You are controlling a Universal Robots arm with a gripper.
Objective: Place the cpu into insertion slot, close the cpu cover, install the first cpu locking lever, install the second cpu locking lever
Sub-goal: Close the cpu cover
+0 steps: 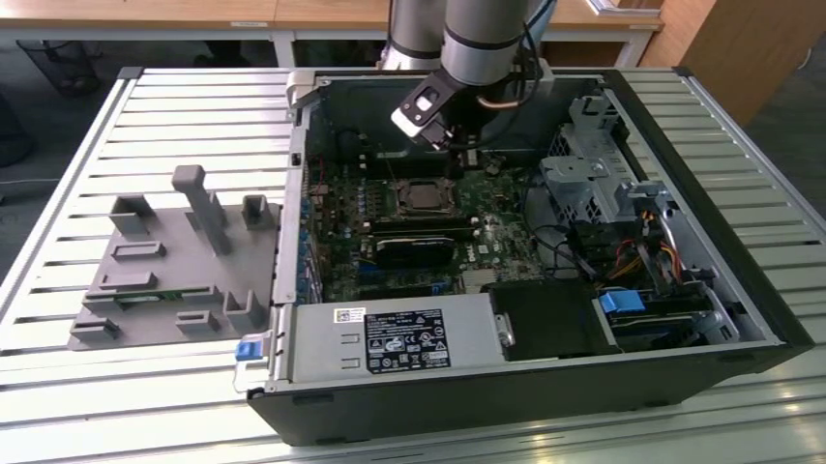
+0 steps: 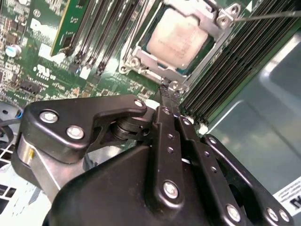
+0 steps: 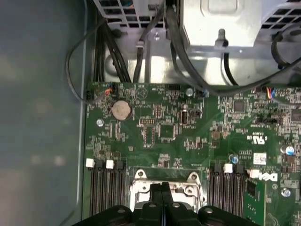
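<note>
Fingertips of our black tool (image 2: 165,92) are pressed together with no gap, and we see nothing held between them. In both wrist views they stand just beside one edge of the socket, low over the green motherboard (image 3: 160,132). We cannot tell whether they touch it.

The flat square cpu (image 2: 179,37) with its dull silver-grey metal top lies in the square insertion slot (image 3: 141,188) with the silver metal rim. We see the thin silver metal cpu cover (image 2: 155,66) lying flat around it, the chip's top showing through its square central opening. A thin silver wire rod (image 2: 268,15) runs away from one screwed corner of the cover. Long black memory slots (image 2: 235,61) flank the socket on two sides.

In the exterior view the tool (image 1: 465,152) hangs inside the open black computer case (image 1: 543,387), just beyond the cpu (image 1: 420,197). The case lies on the pale slatted metal bench (image 1: 193,106). A grey plastic fixture (image 1: 168,261) with upright posts sits beside it, toward the exterior view's left. A round silver coin battery (image 3: 121,109) sits on the board in the first wrist view.
</note>
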